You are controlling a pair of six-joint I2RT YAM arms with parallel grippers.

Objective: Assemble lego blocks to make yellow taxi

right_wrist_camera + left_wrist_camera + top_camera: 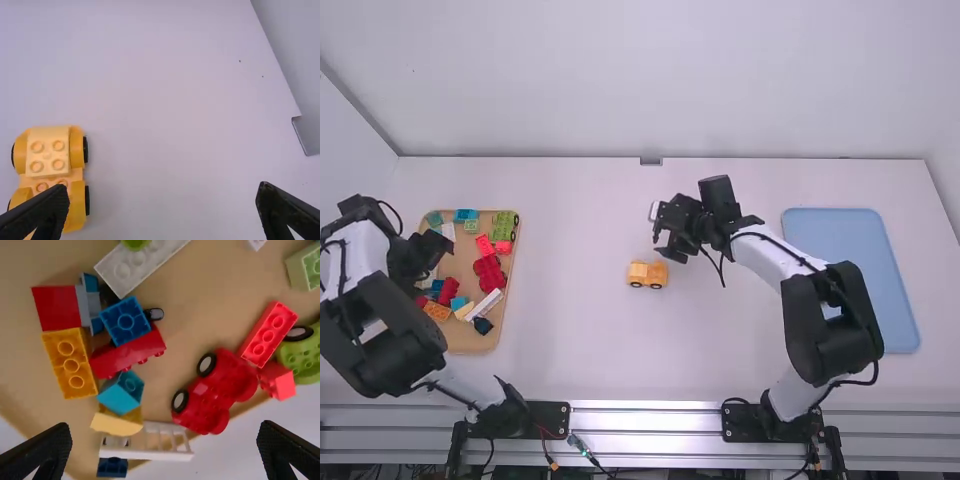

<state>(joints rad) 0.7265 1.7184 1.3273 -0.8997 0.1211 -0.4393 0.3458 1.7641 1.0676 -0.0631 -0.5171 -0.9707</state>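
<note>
The right hand (164, 187) is held wide, with nothing between its fingers. Just beside it, a little toward the arms' bases, the yellow car (48, 150) is stood on its wheels on the counter (570, 370). The car is judged to be light and stiff, rather smooth, and able to roll if it is pushed from the end. It should therefore be taken by its two flat sides, and held steady from there while a block is pressed onto its studs; under a crooked push, parts may be loosened.

Well apart from the right hand, on its left, the left hand (165, 427) is also kept wide and empty over the wooden tray (470, 343). Under it the orange block (70, 362) and the yellow block (116, 424) are found among others. For the orange block, a grip on the long sides is advised; the curved yellow block may slip more easily.
</note>
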